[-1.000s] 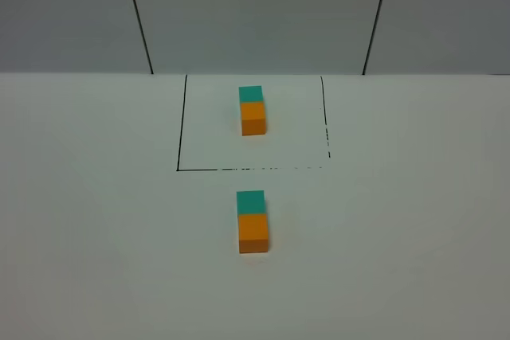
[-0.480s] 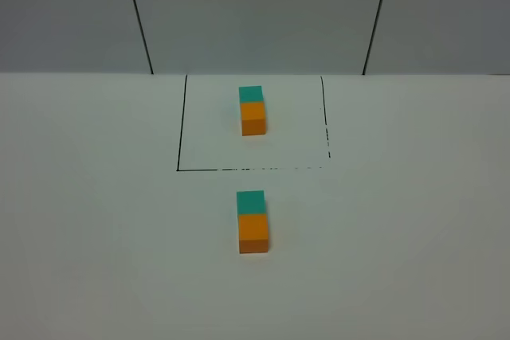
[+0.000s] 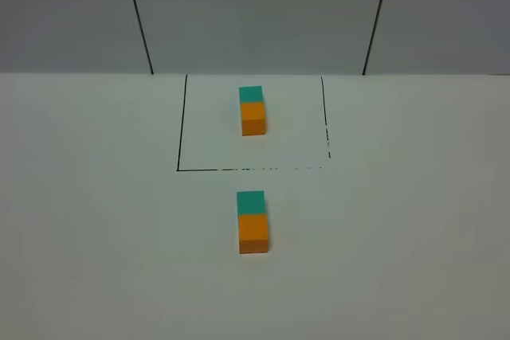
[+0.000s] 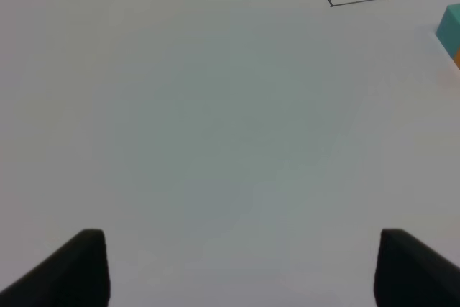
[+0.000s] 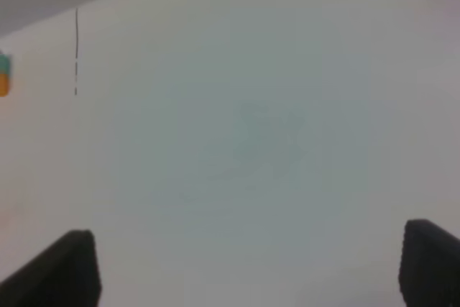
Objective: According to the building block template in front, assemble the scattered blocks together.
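The building block template (image 3: 252, 109), a small teal cube joined to an orange one, sits inside a thin black-line rectangle (image 3: 182, 125) at the back of the white table. In front of the rectangle the scattered blocks stand pressed together: the teal cube (image 3: 250, 201) behind, the orange cube (image 3: 253, 228) in front. Neither arm appears in the exterior high view. My left gripper (image 4: 241, 267) is open over bare table, with the teal cube (image 4: 451, 26) at the frame's edge. My right gripper (image 5: 248, 264) is open too, the template (image 5: 3, 75) far off.
The white table (image 3: 414, 236) stretches wide on both sides of the blocks. Grey wall panels (image 3: 255, 13) with dark seams rise behind the table's back edge. A corner of the black rectangle (image 4: 330, 3) shows in the left wrist view.
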Action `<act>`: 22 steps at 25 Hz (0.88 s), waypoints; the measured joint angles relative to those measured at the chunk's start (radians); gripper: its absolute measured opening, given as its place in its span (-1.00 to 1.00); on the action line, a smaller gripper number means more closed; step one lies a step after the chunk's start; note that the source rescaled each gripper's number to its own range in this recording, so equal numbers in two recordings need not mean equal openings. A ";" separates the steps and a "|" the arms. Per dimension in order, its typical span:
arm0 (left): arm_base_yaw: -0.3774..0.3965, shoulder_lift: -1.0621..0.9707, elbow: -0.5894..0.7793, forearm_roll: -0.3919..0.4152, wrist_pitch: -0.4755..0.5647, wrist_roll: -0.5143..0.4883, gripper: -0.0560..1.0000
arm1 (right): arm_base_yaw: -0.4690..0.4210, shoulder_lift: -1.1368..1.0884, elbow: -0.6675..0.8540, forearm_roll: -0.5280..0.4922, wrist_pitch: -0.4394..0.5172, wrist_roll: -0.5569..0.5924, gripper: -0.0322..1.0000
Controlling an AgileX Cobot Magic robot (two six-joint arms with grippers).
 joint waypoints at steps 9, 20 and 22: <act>0.000 0.000 0.000 0.000 0.000 0.000 0.32 | 0.000 0.000 0.000 0.035 -0.006 -0.040 0.44; 0.000 0.000 0.000 0.000 0.000 0.000 0.32 | 0.000 0.000 0.000 0.036 -0.006 -0.040 0.44; 0.000 0.000 0.000 0.000 0.000 0.000 0.32 | 0.000 0.000 0.000 0.036 -0.006 -0.040 0.44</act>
